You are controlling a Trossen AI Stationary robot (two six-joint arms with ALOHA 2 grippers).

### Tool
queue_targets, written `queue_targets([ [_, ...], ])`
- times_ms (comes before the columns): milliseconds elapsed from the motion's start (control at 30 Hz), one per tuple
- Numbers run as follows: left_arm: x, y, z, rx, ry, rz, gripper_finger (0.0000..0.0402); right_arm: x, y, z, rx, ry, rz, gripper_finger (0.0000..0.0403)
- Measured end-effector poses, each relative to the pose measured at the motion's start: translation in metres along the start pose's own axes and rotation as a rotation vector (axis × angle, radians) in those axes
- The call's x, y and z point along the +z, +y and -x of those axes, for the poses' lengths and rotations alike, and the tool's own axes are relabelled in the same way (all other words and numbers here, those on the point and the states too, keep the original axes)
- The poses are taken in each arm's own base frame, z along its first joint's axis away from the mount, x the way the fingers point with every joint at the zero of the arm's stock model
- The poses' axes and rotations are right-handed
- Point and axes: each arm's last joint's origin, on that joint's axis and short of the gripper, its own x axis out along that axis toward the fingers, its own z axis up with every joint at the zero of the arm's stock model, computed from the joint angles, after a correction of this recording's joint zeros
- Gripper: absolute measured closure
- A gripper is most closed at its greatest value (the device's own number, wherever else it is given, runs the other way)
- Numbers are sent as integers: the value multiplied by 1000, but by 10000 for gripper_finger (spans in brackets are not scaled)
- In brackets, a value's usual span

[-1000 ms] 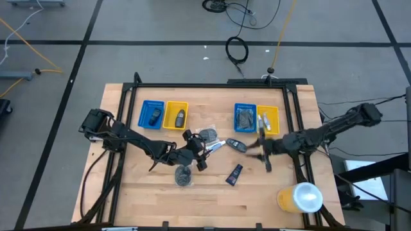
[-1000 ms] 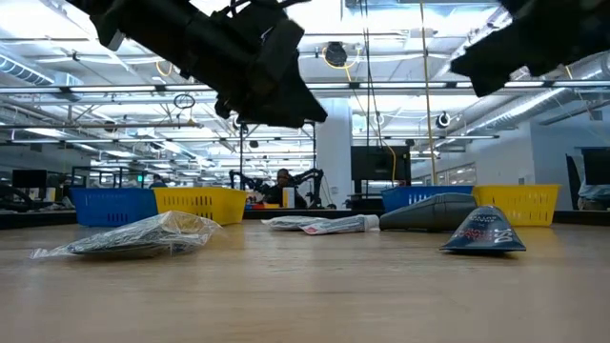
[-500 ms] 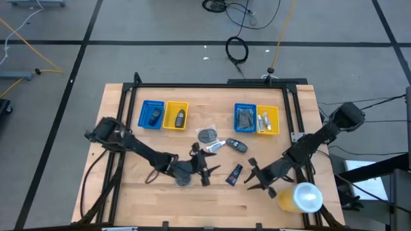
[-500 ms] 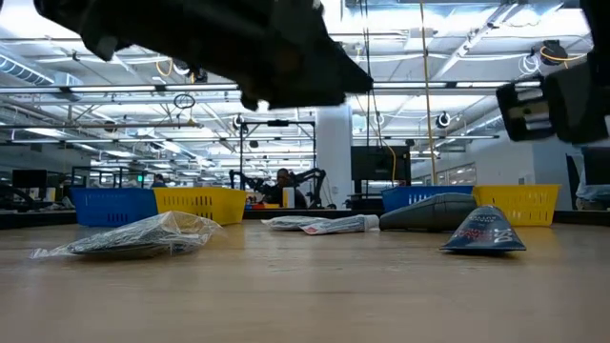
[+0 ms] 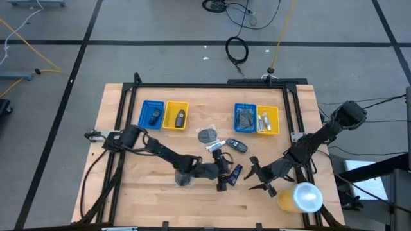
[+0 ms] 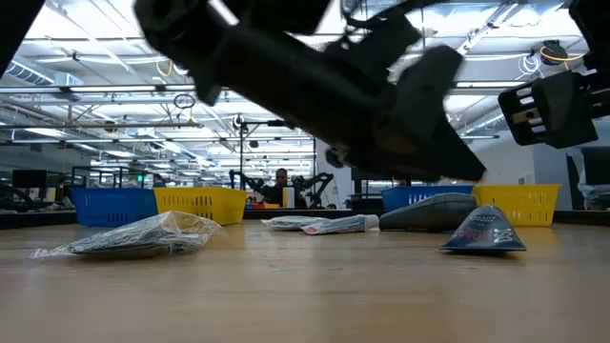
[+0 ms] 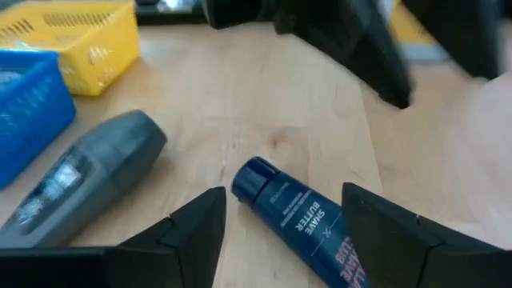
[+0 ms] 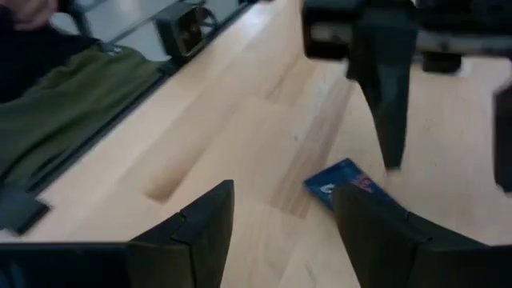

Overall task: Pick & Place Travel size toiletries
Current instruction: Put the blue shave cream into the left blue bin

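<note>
The dark blue tube (image 5: 236, 173) lies flat on the table, also in the left wrist view (image 7: 300, 220) and the low view (image 6: 486, 232). My left gripper (image 5: 226, 174) (image 7: 284, 240) is open just to the tube's left, its fingers standing on either side of the cap end without touching. My right gripper (image 5: 255, 178) (image 8: 280, 232) is open just to the tube's right, facing the tube's flat end (image 8: 340, 184). Farther back lie a dark grey oval (image 5: 236, 145), a white tube (image 5: 215, 145) and a grey disc (image 5: 207, 135). A wrapped disc (image 5: 184, 178) lies under my left arm.
Two pairs of blue and yellow trays (image 5: 152, 115) (image 5: 268, 120) stand along the far side with items inside. A big yellow cylinder with a white top (image 5: 300, 197) stands near the table's near right corner, close behind my right gripper. Bare wood lies toward the near edge.
My left gripper has moved toward the table's right and near edge until it reached the dark blue tube. My right gripper swung from beside the right trays toward the near edge, then stayed right of the tube. No item has moved.
</note>
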Motion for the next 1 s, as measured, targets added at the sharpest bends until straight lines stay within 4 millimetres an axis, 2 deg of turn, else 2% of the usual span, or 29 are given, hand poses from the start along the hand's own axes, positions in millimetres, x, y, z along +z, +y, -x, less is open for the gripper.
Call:
queue_targets([
  [200, 8, -6, -15, 9, 119, -24, 94, 1, 1, 4, 5, 6, 2, 200],
  [333, 6, -5, -16, 29, 134, 49, 55, 3, 3, 6, 15, -1, 7, 205],
  [467, 8, -4, -16, 75, 114, 130, 35, 5, 5, 9, 26, -18, 17, 206],
  [767, 3, -3, -22, 121, 67, 219, 37, 5, 5, 9, 25, -12, 21, 207],
  [1000, -18, -5, -38, 48, 80, 234, 60, 4, 5, 9, 20, -6, 22, 207],
])
